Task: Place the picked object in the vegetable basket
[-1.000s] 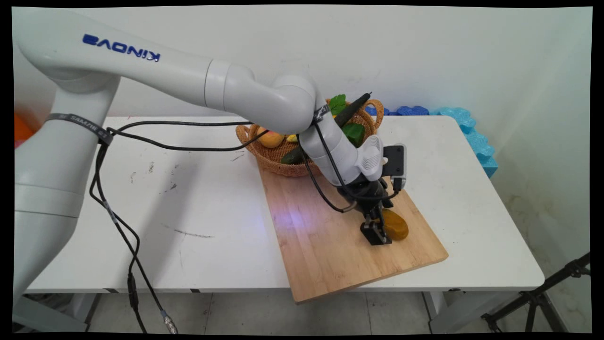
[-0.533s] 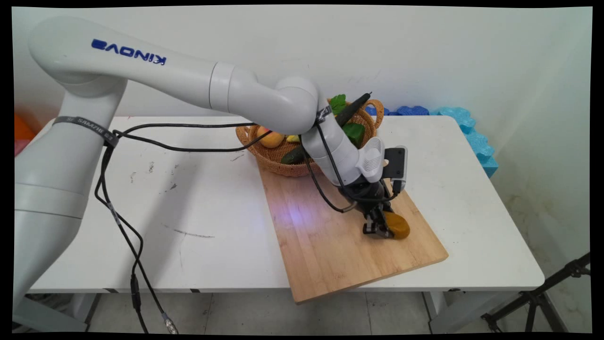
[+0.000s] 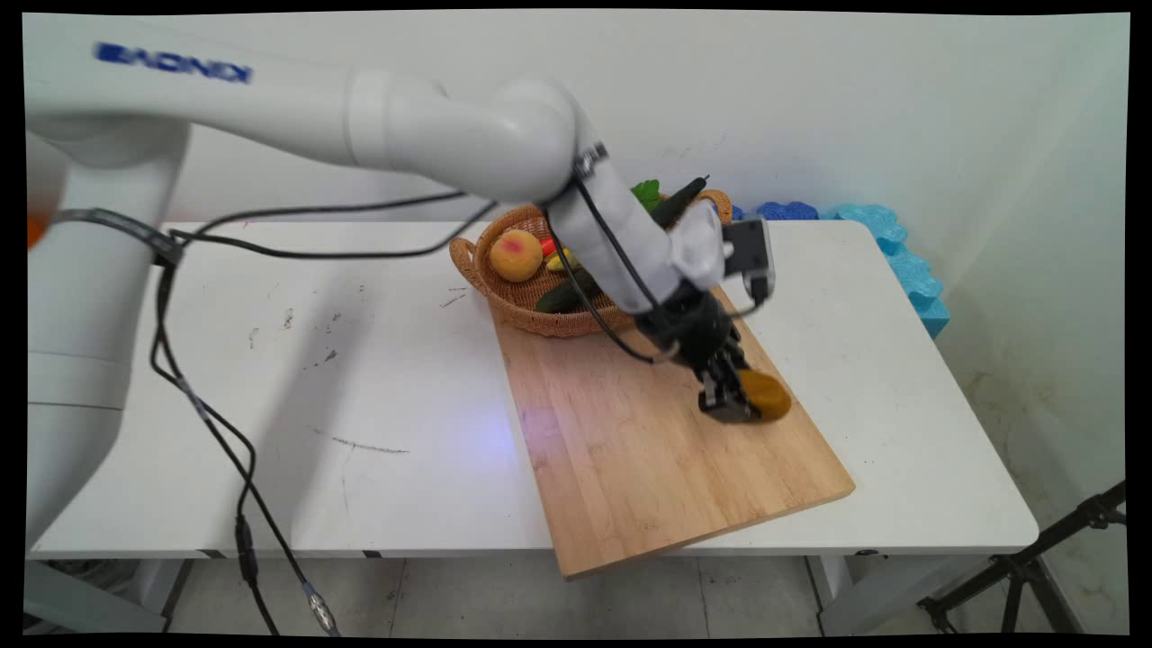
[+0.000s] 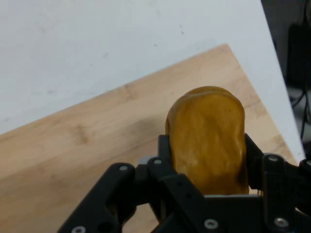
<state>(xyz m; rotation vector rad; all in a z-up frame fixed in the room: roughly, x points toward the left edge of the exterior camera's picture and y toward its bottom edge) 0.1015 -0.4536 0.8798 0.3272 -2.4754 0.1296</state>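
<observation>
**Robot hand grips a golden-brown roll above a cutting board**

A wooden cutting board (image 3: 648, 441) juts over the near edge of a white table (image 3: 360, 405), its long side running from about 5 o'clock toward 11 o'clock. Above the board's right half, the black gripper (image 3: 733, 400) is clenched on a golden-brown, glossy bread roll (image 3: 767, 396), one finger on each side of it. In the hand view the roll (image 4: 209, 136) stands up between the black fingers (image 4: 163, 160), with the board (image 4: 87, 155) and the bare table (image 4: 97, 43) seen beyond it. The roll appears to be clear of the board, though whether its underside touches the wood cannot be told. Black cables (image 3: 207, 423) hang from the white arm (image 3: 450, 135) at 9 o'clock and trail below the table edge. Farther back, at 12 o'clock from the board and touching its far end, sits a woven basket (image 3: 522, 310) holding a peach (image 3: 515, 255), a dark green cucumber (image 3: 562, 295) and green leaves (image 3: 644, 193). Blue foam blocks (image 3: 891, 243) line the wall at 2 o'clock.
</observation>
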